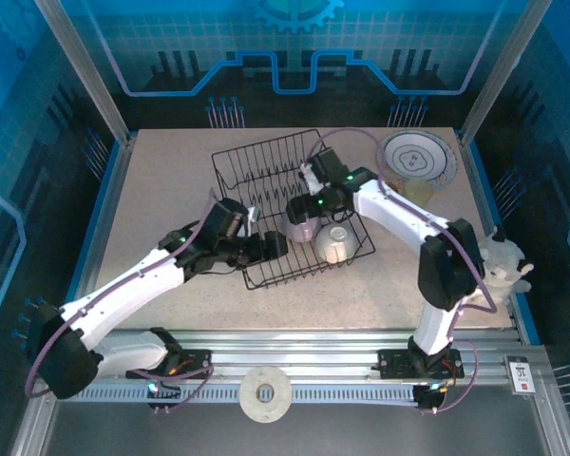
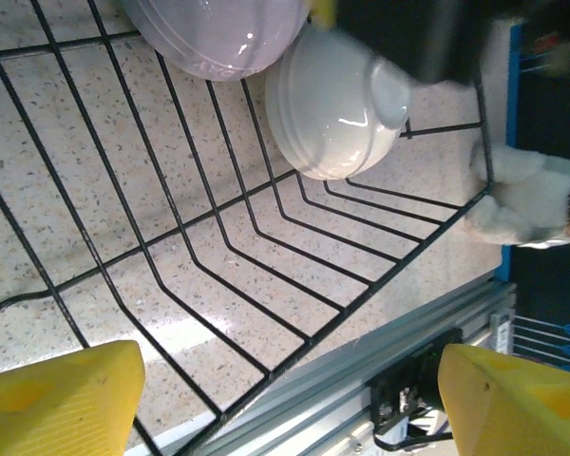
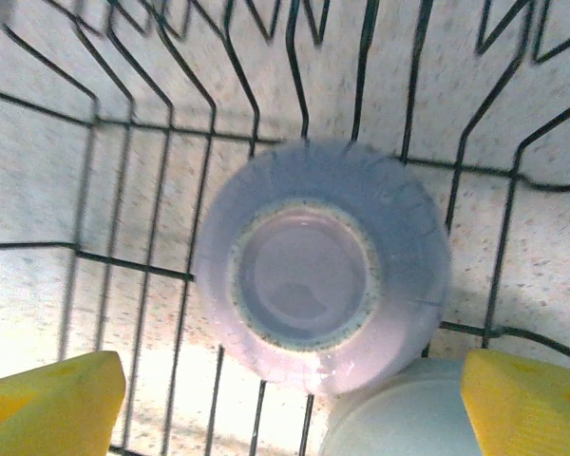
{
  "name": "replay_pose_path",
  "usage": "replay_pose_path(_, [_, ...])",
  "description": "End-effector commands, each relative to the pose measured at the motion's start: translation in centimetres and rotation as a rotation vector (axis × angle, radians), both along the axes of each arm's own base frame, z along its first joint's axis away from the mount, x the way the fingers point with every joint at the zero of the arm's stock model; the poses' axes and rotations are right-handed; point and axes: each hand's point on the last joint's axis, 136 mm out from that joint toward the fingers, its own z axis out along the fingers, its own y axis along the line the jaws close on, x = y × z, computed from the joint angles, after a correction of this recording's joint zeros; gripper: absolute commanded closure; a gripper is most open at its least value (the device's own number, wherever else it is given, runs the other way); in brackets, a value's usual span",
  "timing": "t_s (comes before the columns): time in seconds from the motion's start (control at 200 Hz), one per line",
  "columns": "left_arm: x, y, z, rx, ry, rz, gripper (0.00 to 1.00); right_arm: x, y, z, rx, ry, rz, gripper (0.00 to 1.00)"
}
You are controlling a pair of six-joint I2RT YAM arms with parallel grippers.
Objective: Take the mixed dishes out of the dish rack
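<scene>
Left gripper (image 1: pixel 266 245), fingers spread, hovers at the dish rack's (image 1: pixel 266 161) near-left edge. In the rack's near-right corner sit an upturned cream bowl (image 1: pixel 334 244) and a lavender bowl (image 3: pixel 313 275). The right gripper (image 3: pixel 294 399), spread, hangs over the lavender bowl; likely next step is to lower and pinch its rim.

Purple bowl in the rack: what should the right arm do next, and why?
Probably lower the right gripper straight down over the purple bowl. Its jaws are open and hang above the bowl, which lies upside down in the rack, not yet gripped. Go gently: the white bowl sits close beside it.
</scene>
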Motion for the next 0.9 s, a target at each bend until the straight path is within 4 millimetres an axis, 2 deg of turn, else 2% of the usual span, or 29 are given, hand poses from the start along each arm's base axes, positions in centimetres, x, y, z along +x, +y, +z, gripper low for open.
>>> replay_pose_path(0.0, [0.9,-0.2,-0.6,0.058,-0.014,0.023,0.23,0.2,-0.6,3.2,0.097,-0.038,-0.015,0.05])
replay_pose_path(0.07, [0.7,0.1,-1.7,0.108,-0.004,0.003,0.22,0.3,-1.3,3.3,0.092,-0.033,-0.017,0.05])
replay_pose_path(0.27, [0.5,1.5,-3.3,0.340,0.011,-0.165,0.22,0.7,-2.4,2.8,0.061,-0.011,0.003,0.05])
replay_pose_path(0.44, [0.0,2.1,-5.8,0.401,0.093,-0.234,0.22,0.9,-2.2,2.3,0.042,0.001,0.027,0.05])
replay_pose_path(0.59, [0.3,3.3,-7.3,0.415,0.135,-0.217,0.22,0.9,-1.8,1.4,0.050,0.026,0.041,0.05])
replay_pose_path(0.751, [1.5,6.0,-6.9,0.446,0.127,-0.168,0.23,0.7,-1.2,0.4,0.049,0.047,0.063,0.06])
replay_pose_path(0.896, [3.0,8.2,-6.3,0.424,0.128,-0.125,0.22,0.2,0.3,-0.7,0.055,0.072,0.092,0.06])
